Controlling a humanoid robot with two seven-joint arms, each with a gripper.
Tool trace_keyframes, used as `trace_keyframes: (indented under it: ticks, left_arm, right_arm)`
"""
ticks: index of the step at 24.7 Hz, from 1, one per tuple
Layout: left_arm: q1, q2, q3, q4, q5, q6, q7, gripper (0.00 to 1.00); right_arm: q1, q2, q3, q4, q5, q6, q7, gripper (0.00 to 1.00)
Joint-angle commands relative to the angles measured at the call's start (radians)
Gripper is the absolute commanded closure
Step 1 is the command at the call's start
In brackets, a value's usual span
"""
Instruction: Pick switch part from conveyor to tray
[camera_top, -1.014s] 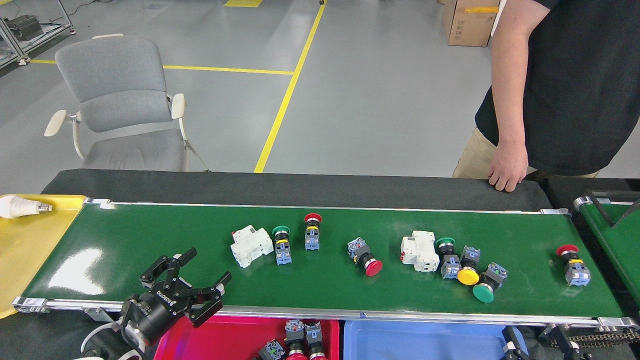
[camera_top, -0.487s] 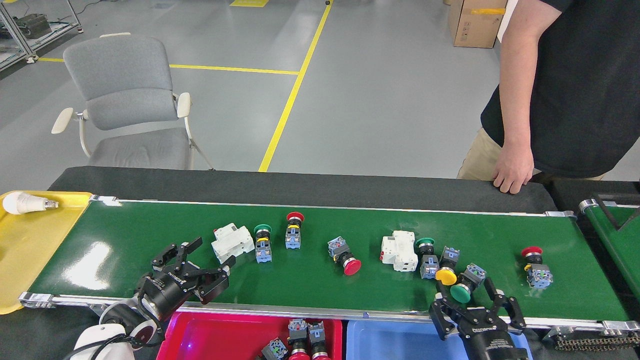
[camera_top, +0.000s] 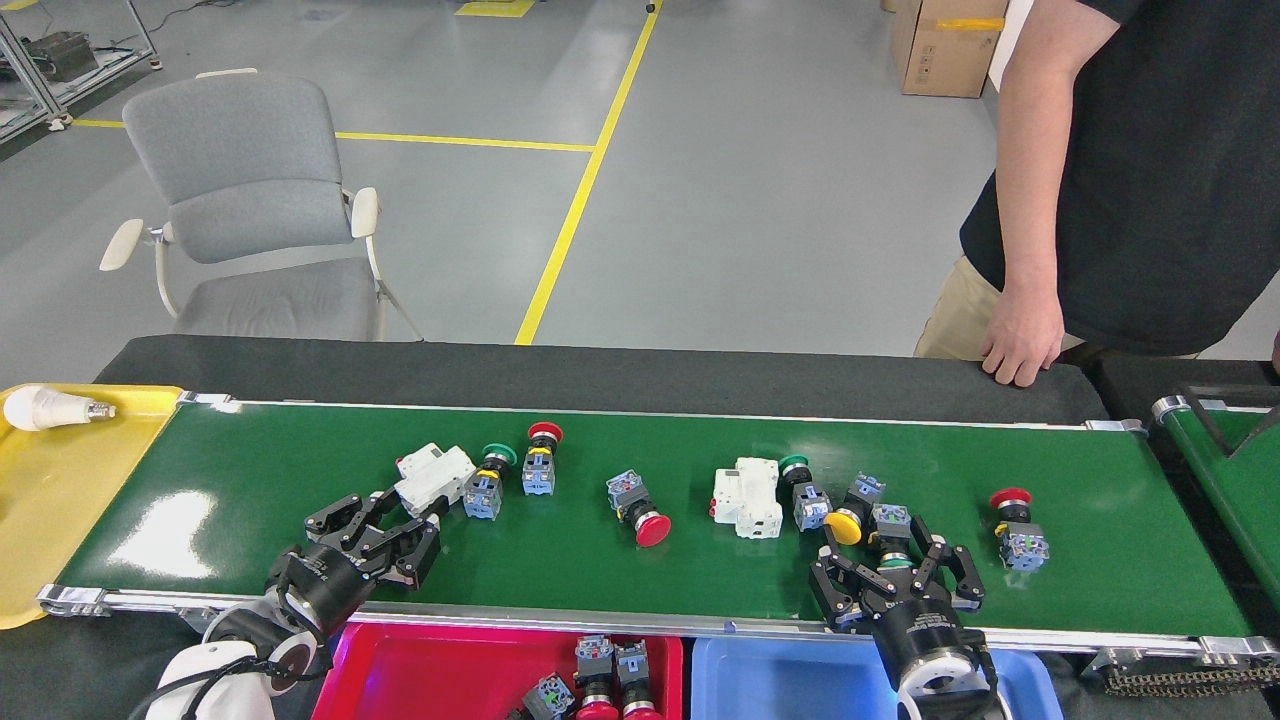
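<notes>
Right gripper low over the conveyor near its front edge, fingers spread wide, straddling a green-capped switch that lies between the tips; no clamping visible. Just beyond the tips, a yellow-capped switch, touching or nearly touching the green-capped one, and a second green-capped switch beside a white breaker. Off to the right of the gripper, apart from it, a red-capped switch lying on its side.

Left gripper also low over the belt, jaws apart, tips right at a second white breaker; contact not clear. Next to that breaker, a green-capped switch and a red-capped switch. Mid-belt, between both grippers, a red-capped switch lying on its side.

Below the front edge, a red tray holding several switches, and a blue tray beside it under the right arm. Far left, a yellow tray with a bulb. Behind the belt, a person's hand resting on the black ledge; a grey chair on the floor
</notes>
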Motion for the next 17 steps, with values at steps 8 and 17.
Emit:
trace_keyframes:
  ticks: [8,17]
  left_arm:
    - [0.09,0.017,0.008,-0.249,0.105,-0.023,0.013,0.84]
    - [0.307,0.049,0.03,-0.579,0.178,-0.063,0.012,0.84]
  right_arm:
    - [-0.004,-0.017,0.008,-0.025,-0.008,-0.095,0.017,0.86]
    - [0.061,-0.019,0.006,-0.177,-0.024,-0.181,0.016,0.88]
